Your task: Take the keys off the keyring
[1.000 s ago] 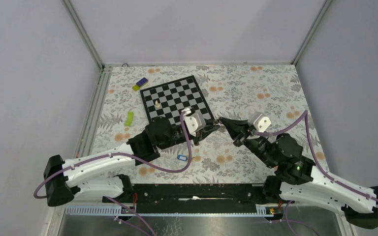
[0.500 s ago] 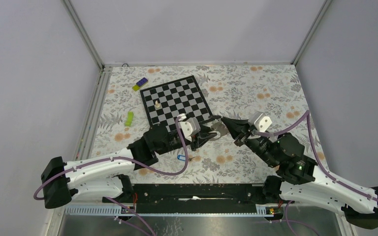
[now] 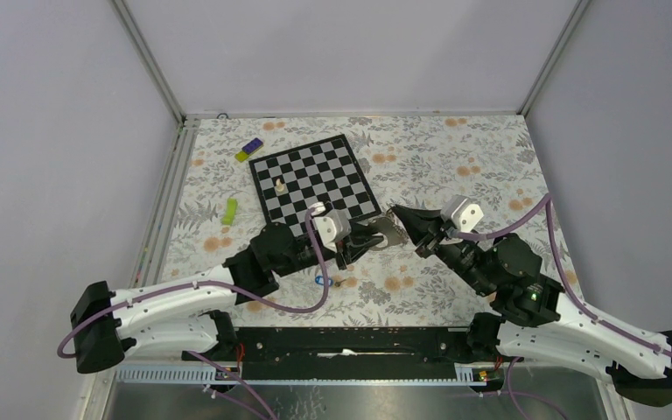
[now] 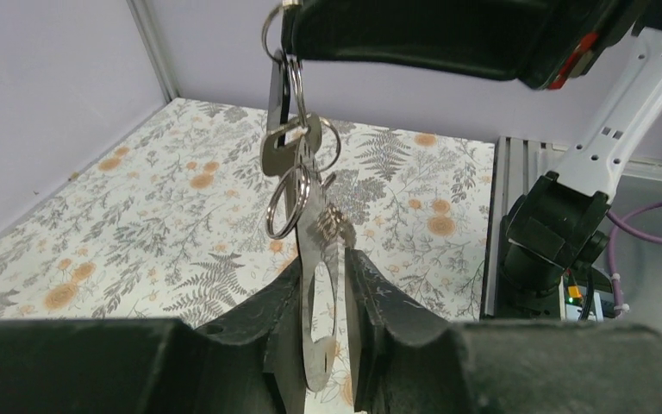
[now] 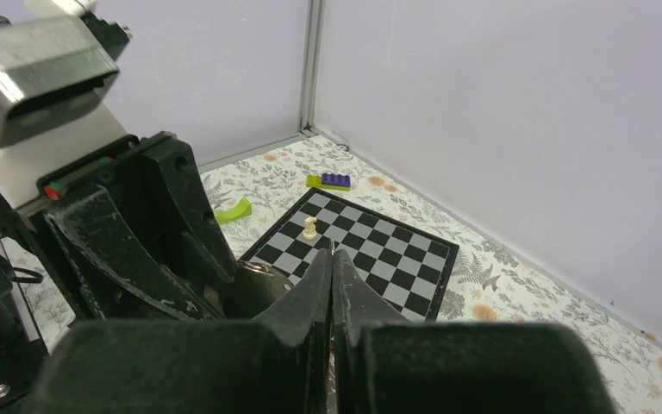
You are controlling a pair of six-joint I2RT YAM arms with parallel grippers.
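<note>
A bunch of silvery keys (image 4: pixel 291 147) on linked wire rings hangs in the air over the floral cloth, seen from above as a small grey clump (image 3: pixel 391 229). My right gripper (image 3: pixel 394 213) is shut on the top keyring (image 4: pixel 274 21); its jaws meet in the right wrist view (image 5: pixel 333 257). My left gripper (image 4: pixel 321 259) is narrowly open around the lowest flat key (image 4: pixel 315 328), which leans on the left finger with a sliver of gap on the right. A blue tag (image 3: pixel 321 280) lies on the cloth beneath the left arm's cable.
A chessboard (image 3: pixel 315 179) with a white chess piece (image 3: pixel 278 185) lies behind the grippers. A green piece (image 3: pixel 229 210) and a purple-and-yellow brick (image 3: pixel 249 149) sit at the far left. Grey walls enclose the table, and the metal base rail runs along its near edge.
My left gripper let its jaws widen, drew back from the right gripper's tip, then came forward again around the hanging key. The right gripper stayed nearly still, holding the bunch.
</note>
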